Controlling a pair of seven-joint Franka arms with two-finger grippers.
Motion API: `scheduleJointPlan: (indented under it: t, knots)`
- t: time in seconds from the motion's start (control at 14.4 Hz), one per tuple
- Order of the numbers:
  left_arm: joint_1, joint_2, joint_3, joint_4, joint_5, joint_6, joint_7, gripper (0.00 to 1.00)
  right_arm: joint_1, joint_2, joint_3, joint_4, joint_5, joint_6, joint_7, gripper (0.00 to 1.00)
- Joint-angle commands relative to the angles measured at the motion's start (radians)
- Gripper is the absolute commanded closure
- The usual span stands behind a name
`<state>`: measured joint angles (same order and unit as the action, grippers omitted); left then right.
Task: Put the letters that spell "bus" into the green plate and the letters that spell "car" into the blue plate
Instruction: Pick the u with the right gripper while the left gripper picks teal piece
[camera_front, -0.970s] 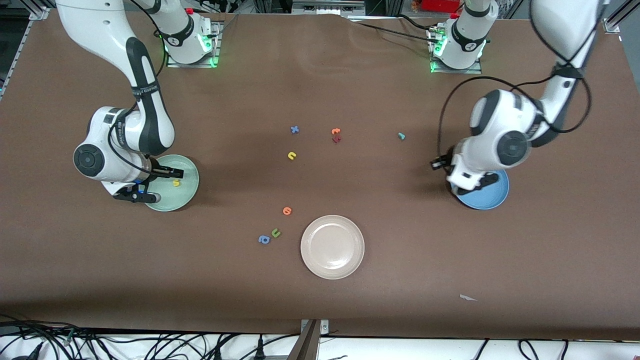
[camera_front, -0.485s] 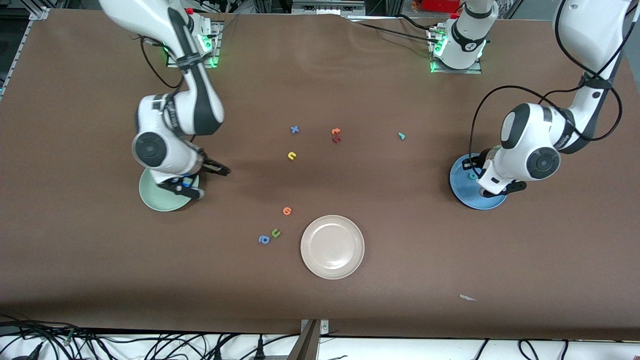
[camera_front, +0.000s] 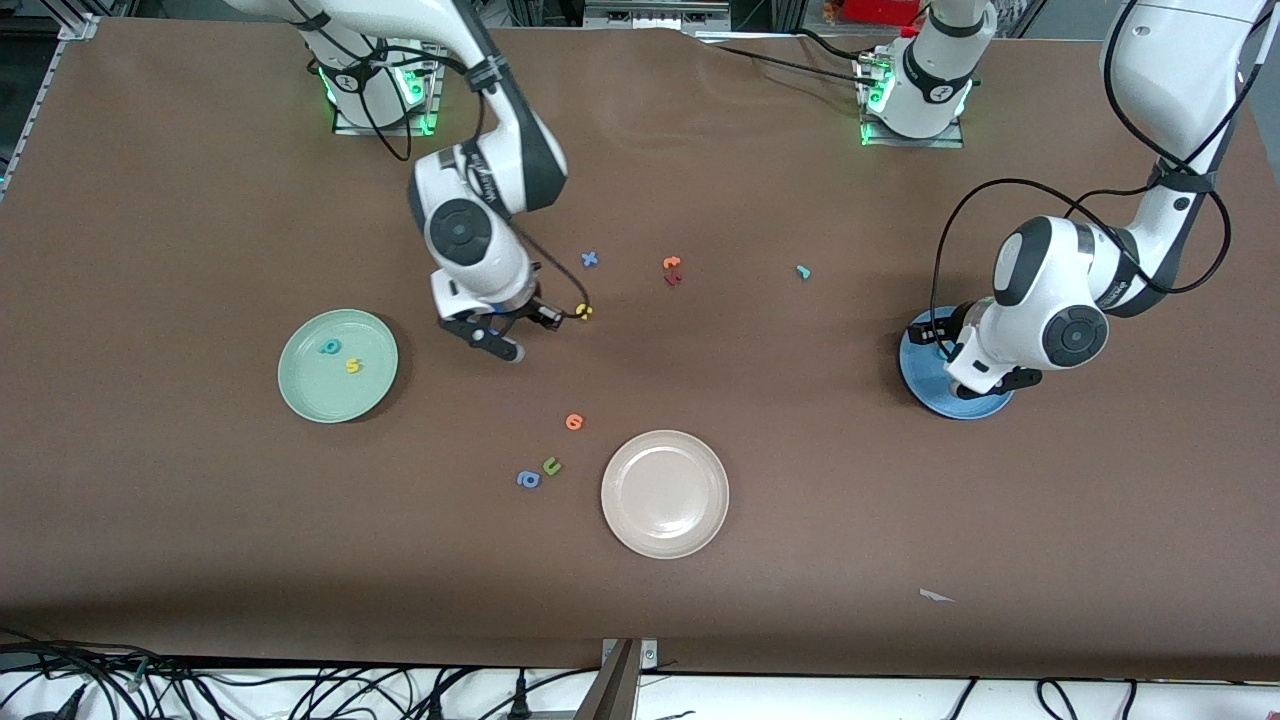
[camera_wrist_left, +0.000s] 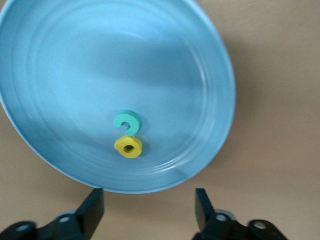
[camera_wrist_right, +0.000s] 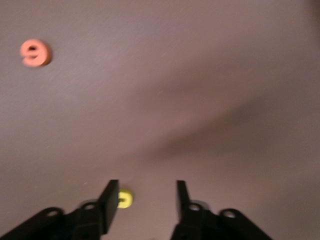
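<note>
The brown worktop (camera_front: 200, 560) carries three plates. The pale green plate (camera_front: 300, 390) sits at mid-height toward the right arm's end and holds the teal b (camera_front: 329, 347) and the yellow s (camera_front: 352, 366), lying apart. The blue plate (camera_front: 920, 365) sits at mid-height toward the left arm's end. In the left wrist view it holds the teal c (camera_wrist_left: 127, 122) touching the yellow a (camera_wrist_left: 129, 147). The beige plate (camera_front: 665, 540) lies in the lower middle of the frame. The left end effector (camera_wrist_left: 150, 200) hangs over the blue plate's edge, fingers wide with nothing between them. A second ago the right end effector (camera_front: 525, 335) was over the green plate and hid part of it. Now it is low over bare worktop near the frame's middle, fingers narrowed but apart, and the yellow u (camera_front: 584, 312) lies just beside one fingertip, not gripped. The teal r (camera_front: 802, 271) lies alone in the upper middle, well apart from both arms. Near the u are a blue x (camera_front: 590, 259) and an orange letter (camera_front: 672, 263) touching a dark red one (camera_front: 673, 279). Lower lie an orange round letter (camera_front: 574, 422), a green u (camera_front: 551, 466) and a blue a (camera_front: 528, 480).
</note>
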<state>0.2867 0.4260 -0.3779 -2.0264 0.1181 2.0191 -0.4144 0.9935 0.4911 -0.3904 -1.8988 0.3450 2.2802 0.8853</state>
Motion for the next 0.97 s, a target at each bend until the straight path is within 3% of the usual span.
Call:
scheduleJointPlan:
  t: [0.0, 0.35, 0.69, 0.9]
  knots:
    - [0.0, -0.052, -0.074, -0.012, -0.035, -0.017, -0.088, 0.01, 0.063, 0.058, -0.012, 0.004, 0.019, 0.083, 0.087, 0.49]
    - [0.005, -0.061, -0.215, -0.043, -0.035, -0.023, -0.291, 0.0, 0.099, 0.109, 0.001, -0.002, 0.02, 0.156, 0.149, 0.49]
    - [0.008, -0.124, -0.306, -0.23, -0.035, 0.148, -0.435, 0.0, 0.103, 0.133, 0.019, -0.017, 0.025, 0.203, 0.176, 0.49]
    - [-0.006, -0.13, -0.314, -0.316, -0.034, 0.246, -0.516, 0.02, 0.105, 0.133, 0.03, -0.022, 0.025, 0.203, 0.178, 0.49]
